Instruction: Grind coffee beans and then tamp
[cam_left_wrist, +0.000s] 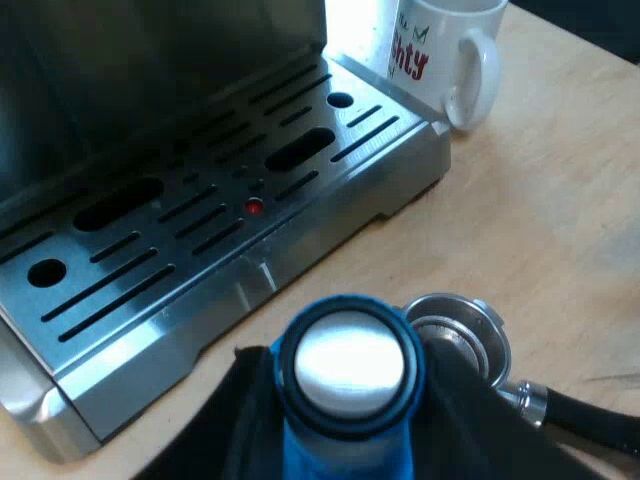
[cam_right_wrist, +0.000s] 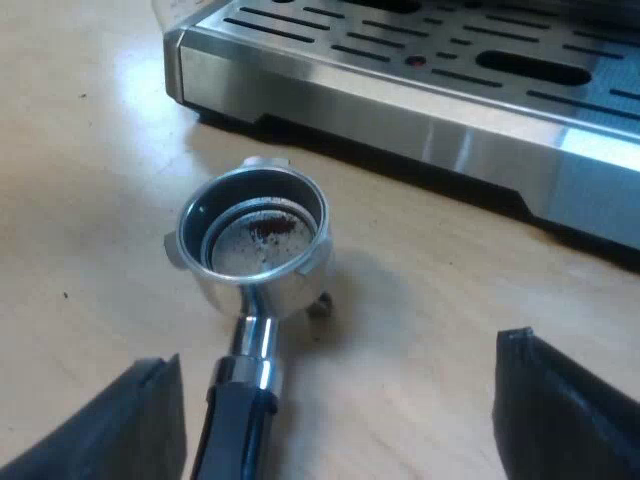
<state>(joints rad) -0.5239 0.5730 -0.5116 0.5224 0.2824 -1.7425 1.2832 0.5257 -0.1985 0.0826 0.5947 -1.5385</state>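
Left gripper (cam_left_wrist: 350, 385) clamped on tamper (cam_left_wrist: 350, 362), just beside holder (cam_left_wrist: 462, 335), likely ready to press. Holder lies on table (cam_right_wrist: 80, 200) near machine (cam_left_wrist: 200, 230), basket nearly empty. Right gripper (cam_right_wrist: 345, 400) wide open astride handle (cam_right_wrist: 240, 410), probably to steady it.

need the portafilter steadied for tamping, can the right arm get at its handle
Probably yes: the right end effector is open, and the portafilter handle lies loose on the table between its fingers, with nothing over it.

Cannot follow the holder's dark handle (cam_right_wrist: 236, 430) to the end.
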